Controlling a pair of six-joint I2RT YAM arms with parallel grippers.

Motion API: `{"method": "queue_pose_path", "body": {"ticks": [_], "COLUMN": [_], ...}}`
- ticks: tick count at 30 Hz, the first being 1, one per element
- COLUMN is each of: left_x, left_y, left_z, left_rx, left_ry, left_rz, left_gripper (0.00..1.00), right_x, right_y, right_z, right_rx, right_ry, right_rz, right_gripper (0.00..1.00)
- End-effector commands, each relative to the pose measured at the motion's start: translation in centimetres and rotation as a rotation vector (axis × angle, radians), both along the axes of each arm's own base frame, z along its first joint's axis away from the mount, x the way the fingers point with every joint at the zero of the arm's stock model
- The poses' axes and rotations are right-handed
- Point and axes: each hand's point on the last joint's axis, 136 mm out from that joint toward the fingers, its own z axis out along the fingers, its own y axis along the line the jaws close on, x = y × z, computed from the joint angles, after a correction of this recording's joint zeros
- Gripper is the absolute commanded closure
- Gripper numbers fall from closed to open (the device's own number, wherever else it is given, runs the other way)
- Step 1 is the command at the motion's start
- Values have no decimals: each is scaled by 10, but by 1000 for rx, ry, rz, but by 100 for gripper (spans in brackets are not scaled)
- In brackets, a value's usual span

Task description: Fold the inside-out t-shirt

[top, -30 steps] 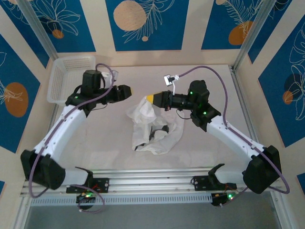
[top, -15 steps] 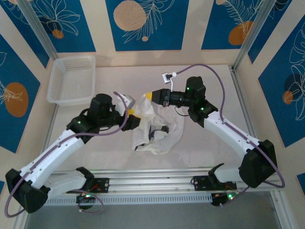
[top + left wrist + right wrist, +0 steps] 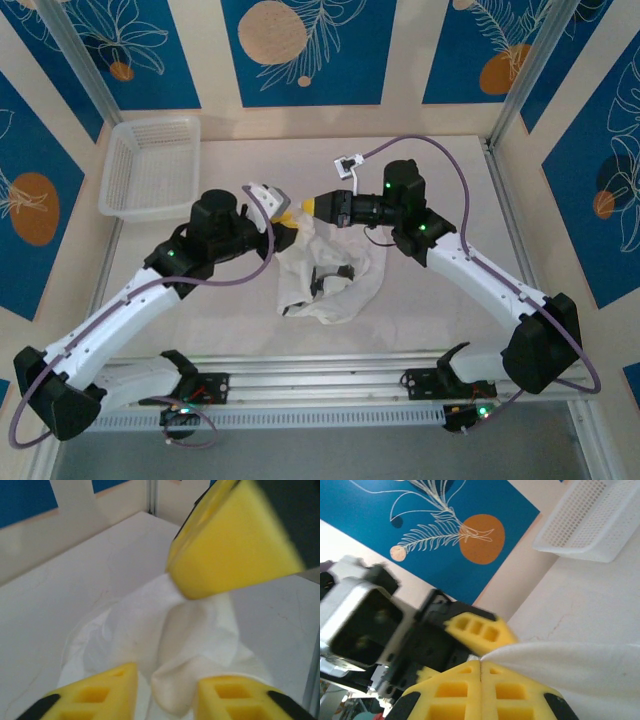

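One crumpled white t-shirt (image 3: 330,280) lies mid-way across the table (image 3: 440,180), a peak of it pinched in the closed right gripper (image 3: 480,662). The left gripper (image 3: 166,682) has its jaws apart around a fold just below. Closing there could trap several layers or knock the right gripper.

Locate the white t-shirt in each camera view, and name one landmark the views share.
Top external: the t-shirt lies crumpled mid-table, between the two arms.
Left wrist: the t-shirt is at lower centre, rising to a pinched peak.
Right wrist: the t-shirt spreads across the bottom right.
Shared landmark: the right gripper, shut on the cloth's raised tip: centre of the top external view, upper right in the left wrist view, bottom centre in the right wrist view.
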Motion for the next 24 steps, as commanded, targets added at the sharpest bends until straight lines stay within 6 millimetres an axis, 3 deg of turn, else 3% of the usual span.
{"method": "queue_pose_path", "body": {"ticks": [1, 3, 4, 12, 14, 16, 18, 20, 22, 24], "left_x": [-14, -21, -23, -26, -21, -17, -13, -8, -6, -6], "left_y": [-1, -2, -3, -5, -5, -6, -10, -11, -12, -16], "left_z": [40, 47, 51, 61, 62, 65, 64, 61, 58, 60], "left_rx": [-97, -130, -145, -169, -174, -171, -152, -127, -118, -131], "left_ry": [-62, -57, -52, -17, 2, 32, 70, 102, 117, 119], "left_rz": [-40, -61, -71, -82, -58, -39, -34, -16, -10, -30], "left_gripper": [81, 97, 100, 100, 100, 100, 100, 100, 100, 100], "right_x": [5, 6, 6, 16, 23, 32, 36, 32, 24, 14], "right_y": [-1, 1, 1, -4, -9, -19, -32, -46, -66, -81], "right_z": [4, 1, 1, -20, -37, -60, -69, -57, -37, -31], "right_rx": [-20, -19, -19, -74, -138, -248, -334, -318, -249, -216], "right_ry": [10, 24, 29, 76, 90, 111, 101, 2, -152, -252], "right_rz": [-24, -14, -13, -56, -112, -192, -267, -349, -476, -561], "right_gripper": [100, 100, 100, 98, 89, 66, 61, 59, 51, 45]}}
